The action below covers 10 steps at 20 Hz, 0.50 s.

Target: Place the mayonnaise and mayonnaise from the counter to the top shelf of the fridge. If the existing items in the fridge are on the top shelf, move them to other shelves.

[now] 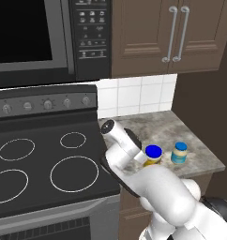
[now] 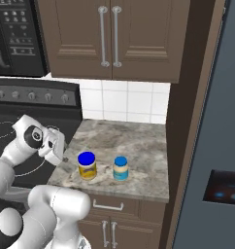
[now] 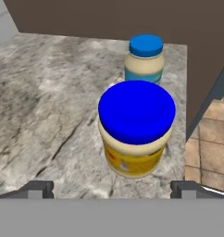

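Nearest the hand camera stood the cream-yellow mayonnaise jar with a broad blue lid and yellow label, upright on the grey-brown marbled stone table, close to its front edge. The claw was spread wide, one dark tip on either side of that jar, touching nothing. Just beyond it stood the smaller whitish, pale-blue mayonnaise jar with its own blue lid, apart from the first. The right base view showed both jars side by side, along with the tall dark blue-grey fridge and its black blue-lit panel. The left base view instead took in the black stovetop and the black microwave.
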Available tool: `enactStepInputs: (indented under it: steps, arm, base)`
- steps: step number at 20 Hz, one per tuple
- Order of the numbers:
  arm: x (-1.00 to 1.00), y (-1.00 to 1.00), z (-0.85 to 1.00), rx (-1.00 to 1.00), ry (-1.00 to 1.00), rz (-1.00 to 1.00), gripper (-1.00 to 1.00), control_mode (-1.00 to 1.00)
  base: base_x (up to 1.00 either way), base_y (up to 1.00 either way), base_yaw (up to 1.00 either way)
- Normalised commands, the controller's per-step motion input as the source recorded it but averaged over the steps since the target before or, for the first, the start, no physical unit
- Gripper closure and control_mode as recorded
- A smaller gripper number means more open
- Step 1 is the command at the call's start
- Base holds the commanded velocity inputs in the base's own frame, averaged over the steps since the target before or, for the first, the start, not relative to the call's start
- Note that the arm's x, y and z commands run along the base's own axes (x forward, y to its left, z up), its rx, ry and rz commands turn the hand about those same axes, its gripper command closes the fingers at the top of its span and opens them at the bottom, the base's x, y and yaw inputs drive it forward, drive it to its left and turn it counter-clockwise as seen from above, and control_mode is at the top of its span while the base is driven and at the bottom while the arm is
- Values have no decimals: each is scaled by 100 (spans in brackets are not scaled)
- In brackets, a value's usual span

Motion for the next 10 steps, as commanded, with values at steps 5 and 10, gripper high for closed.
enactStepInputs:
  steps: [5, 10]
  arm:
    - [0, -26, -17, -5, -5, -1, -100, -100]
    - [7, -9, -1, 0, 0, -4, -100, -100]
  base:
    - [0, 0, 0]
    - [0, 0, 0]
